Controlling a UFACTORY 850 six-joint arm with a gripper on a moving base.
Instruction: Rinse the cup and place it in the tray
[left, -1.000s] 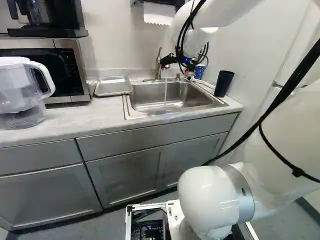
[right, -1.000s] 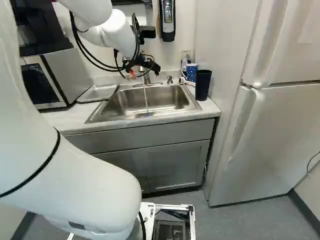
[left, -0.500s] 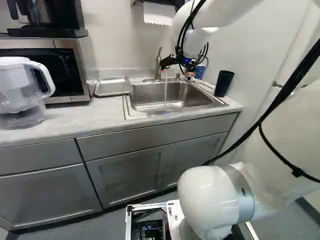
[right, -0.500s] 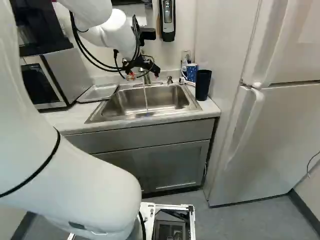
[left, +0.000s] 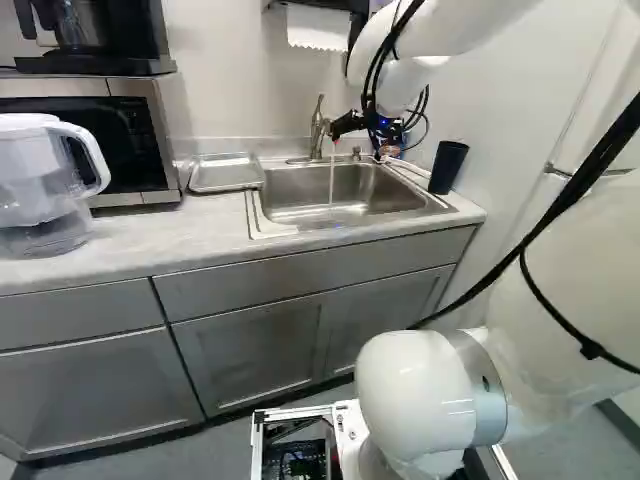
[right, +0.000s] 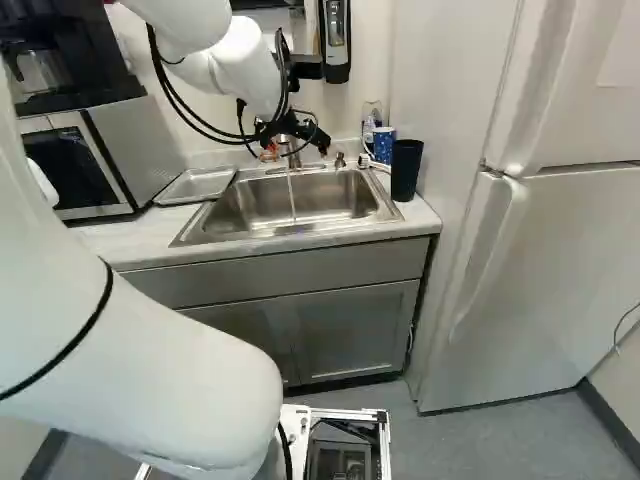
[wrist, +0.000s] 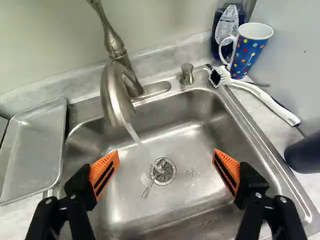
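At the bottom of the left base view, rises from the lowest joint as a white arm. Along the lower left, gray cabinets under the pale tabletop. At the left edge, on that tabletop, a clear water pitcher with a white handle. Right of the middle in the right base view, a refrigerator. In the upper middle there, hangs with the pincer spread wide above the stainless sink, gripping nothing. In the wrist view, between the orange pads, water running from the faucet toward the drain. To the sink's right, a black tumbler; to its left, the empty metal tray. Behind the tumbler, upright on the tabletop, a blue polka-dot mug, near a white-handled dish brush. Beside the mug, a dish soap bottle. At the upper left of the left base view, a microwave beneath a coffee maker.
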